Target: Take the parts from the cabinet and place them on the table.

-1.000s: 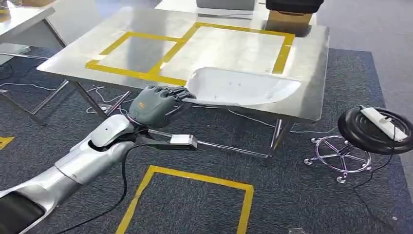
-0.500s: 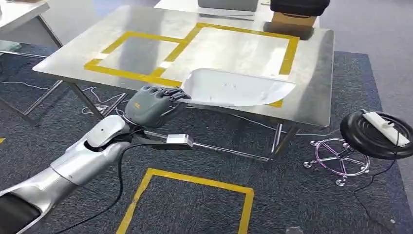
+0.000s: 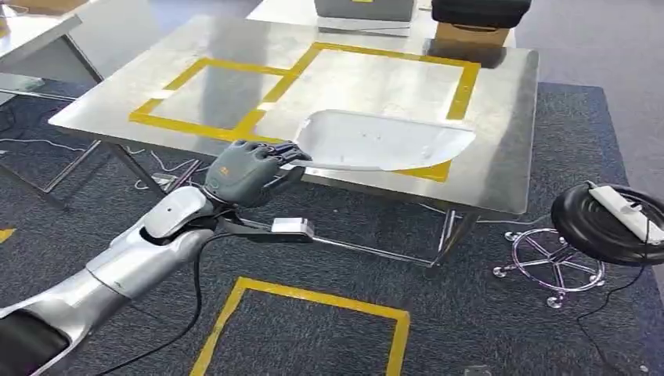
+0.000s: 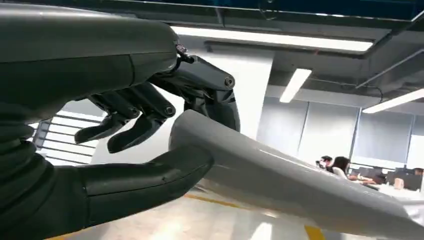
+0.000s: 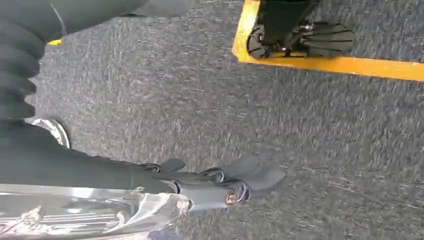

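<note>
My left hand [image 3: 247, 171] grips the near end of a long white curved part [image 3: 384, 141] and holds it level, just above the front edge of the steel table [image 3: 501, 117]. The part's far end reaches over the front strip of the yellow tape rectangle [image 3: 462, 86]. In the left wrist view the thumb [image 4: 150, 175] presses under the part [image 4: 280, 180] and the dark fingers curl over its edge. My right hand [image 5: 215, 182] hangs beside my body over the carpet, fingers stretched out and holding nothing.
A black round stool [image 3: 607, 223] carrying a white power strip stands right of the table. A yellow tape square [image 3: 313, 301] marks the carpet in front of me. A cardboard box [image 3: 470, 31] sits at the table's far edge. Cables lie under the table.
The whole picture has shifted a little: the table now sits lower and nearer in view. The part stays in my left hand and lies slightly farther over the table's front edge.
</note>
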`<control>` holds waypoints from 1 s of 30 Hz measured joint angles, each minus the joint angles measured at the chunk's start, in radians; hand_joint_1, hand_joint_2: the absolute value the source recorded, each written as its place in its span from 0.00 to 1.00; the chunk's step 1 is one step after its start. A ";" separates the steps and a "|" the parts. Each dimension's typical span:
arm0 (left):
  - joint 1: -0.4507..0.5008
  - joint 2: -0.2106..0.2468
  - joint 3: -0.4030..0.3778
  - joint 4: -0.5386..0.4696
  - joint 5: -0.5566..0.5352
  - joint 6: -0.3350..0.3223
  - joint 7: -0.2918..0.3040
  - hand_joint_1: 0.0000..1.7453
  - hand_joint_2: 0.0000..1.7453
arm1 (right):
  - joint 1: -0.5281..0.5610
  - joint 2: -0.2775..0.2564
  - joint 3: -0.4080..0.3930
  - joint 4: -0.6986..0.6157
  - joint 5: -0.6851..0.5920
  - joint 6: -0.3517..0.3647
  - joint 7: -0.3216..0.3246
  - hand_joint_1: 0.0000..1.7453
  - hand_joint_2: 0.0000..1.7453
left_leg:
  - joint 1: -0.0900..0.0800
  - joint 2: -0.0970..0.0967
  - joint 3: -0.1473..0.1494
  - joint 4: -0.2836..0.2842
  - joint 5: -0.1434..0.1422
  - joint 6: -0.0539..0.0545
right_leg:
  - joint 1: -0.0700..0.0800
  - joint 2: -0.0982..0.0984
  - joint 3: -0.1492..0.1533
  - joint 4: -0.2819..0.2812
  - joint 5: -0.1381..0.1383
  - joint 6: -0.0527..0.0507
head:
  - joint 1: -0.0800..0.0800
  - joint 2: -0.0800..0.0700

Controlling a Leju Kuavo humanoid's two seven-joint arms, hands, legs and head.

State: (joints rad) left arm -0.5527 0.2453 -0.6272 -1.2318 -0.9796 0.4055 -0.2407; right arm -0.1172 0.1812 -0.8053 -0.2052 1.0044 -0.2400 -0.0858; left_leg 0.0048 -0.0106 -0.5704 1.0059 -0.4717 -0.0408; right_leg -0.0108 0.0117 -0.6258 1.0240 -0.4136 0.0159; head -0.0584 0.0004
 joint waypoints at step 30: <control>0.011 0.003 0.006 -0.010 -0.007 -0.001 0.000 1.00 1.00 | -0.004 -0.001 0.000 0.000 0.003 0.000 0.001 0.00 1.00 | -0.001 0.001 0.005 -0.011 0.003 0.006 | 0.003 0.000 0.001 0.001 -0.002 0.000 | 0.005 0.000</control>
State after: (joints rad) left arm -0.5420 0.2487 -0.6210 -1.2417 -0.9869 0.4047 -0.2407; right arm -0.1211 0.1804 -0.8053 -0.2052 1.0079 -0.2403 -0.0851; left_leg 0.0039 -0.0100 -0.5654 0.9950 -0.4683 -0.0348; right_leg -0.0082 0.0113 -0.6244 1.0245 -0.4158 0.0163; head -0.0530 0.0004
